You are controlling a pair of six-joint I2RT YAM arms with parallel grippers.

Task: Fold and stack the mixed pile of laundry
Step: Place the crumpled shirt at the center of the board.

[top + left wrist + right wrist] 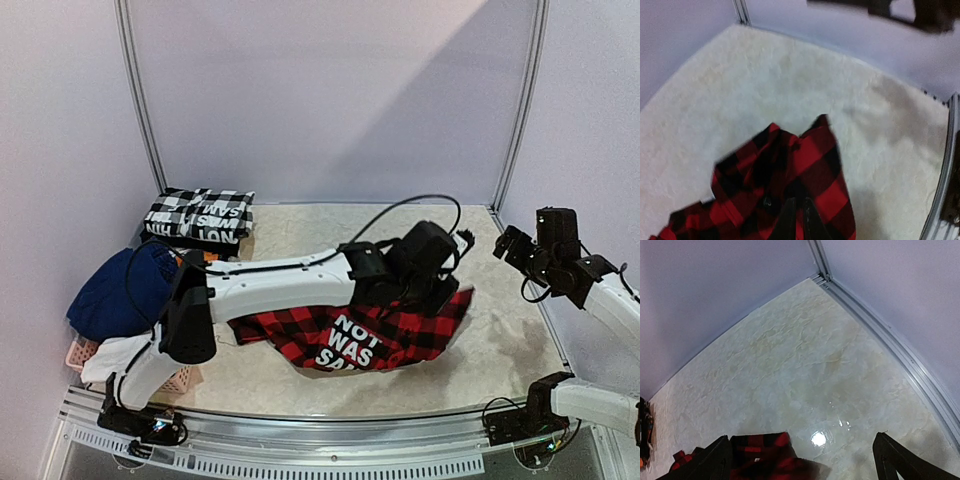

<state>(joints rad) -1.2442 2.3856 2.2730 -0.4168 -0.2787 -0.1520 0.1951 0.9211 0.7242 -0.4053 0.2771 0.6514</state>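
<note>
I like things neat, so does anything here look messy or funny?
Yes. The red-and-black plaid shirt is all bunched and crooked in the middle of the table, not flat. At the left, a white garment droops over the pink basket at the table's edge. The folded checked piece at the back looks tidy.

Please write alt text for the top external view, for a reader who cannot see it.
The left arm reaches across to a red-and-black plaid shirt with white lettering, at the centre. The right arm is raised at the right; folded checked cloth and a navy garment sit at the left.
</note>
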